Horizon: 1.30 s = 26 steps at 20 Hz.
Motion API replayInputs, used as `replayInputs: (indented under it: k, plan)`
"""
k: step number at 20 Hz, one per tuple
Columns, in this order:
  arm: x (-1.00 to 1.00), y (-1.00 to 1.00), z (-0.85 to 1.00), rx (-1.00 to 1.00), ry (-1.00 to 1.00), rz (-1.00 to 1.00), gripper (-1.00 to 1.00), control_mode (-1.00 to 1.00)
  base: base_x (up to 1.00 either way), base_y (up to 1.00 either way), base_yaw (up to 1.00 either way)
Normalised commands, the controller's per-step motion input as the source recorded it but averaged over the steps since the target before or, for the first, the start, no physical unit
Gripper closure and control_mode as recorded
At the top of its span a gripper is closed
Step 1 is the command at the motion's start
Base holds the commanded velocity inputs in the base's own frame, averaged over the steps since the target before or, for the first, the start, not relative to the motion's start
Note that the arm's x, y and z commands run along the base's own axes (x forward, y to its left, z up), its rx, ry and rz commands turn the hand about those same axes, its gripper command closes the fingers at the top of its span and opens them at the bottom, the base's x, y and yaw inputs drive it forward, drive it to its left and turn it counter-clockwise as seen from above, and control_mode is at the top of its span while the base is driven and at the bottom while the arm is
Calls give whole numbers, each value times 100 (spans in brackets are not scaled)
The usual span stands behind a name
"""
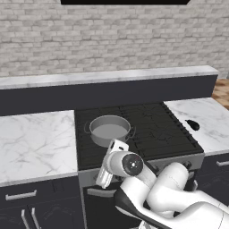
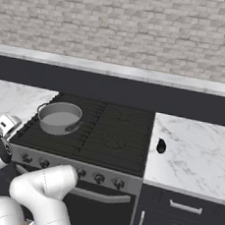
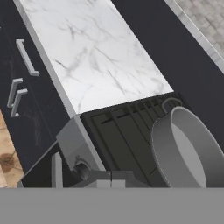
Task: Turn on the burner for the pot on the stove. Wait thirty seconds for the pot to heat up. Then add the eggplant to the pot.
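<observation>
The pot (image 1: 109,129) stands on the front left burner (image 1: 103,144) of the stove (image 1: 152,129), and it looks empty. The eggplant (image 2: 161,146) lies on the marble counter (image 2: 198,159) to the right of the stove, just beside the stove's edge and well apart from the pot, so the last step is not yet done. The gripper (image 1: 107,175) is low at the front left corner of the stove, in front of the grey strip with the knobs (image 2: 99,179), and its jaws are closed with nothing between them. In the hand view the leftmost knob (image 3: 80,169) is just beside the finger tips, so I judge that the step in hand is the turning of the knob for the pot's burner. I see no flame under the pot, but the grate and the pot hide much of the ring, so I cannot tell if the burner is already on. If it is not, nearly all of the task is left: to turn the knob, to wait for the heating, then to go to the right, take the eggplant and put it in the pot
</observation>
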Motion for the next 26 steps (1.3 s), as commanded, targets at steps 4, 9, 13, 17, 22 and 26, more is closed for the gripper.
replayInputs:
  k: [4,9,13,17,22,26]
  plan:
    - [0,0,0,0,0,0,100,-100,0,0,0]
    - [0,0,0,0,0,0,100,-100,0,0,0]
    - [0,0,0,0,0,0,100,-100,0,0,0]
    - [0,0,0,0,0,0,100,-100,0,0,0]
    - [0,0,0,0,0,0,100,-100,0,0,0]
    - [0,0,0,0,0,0,100,-100,0,0,0]
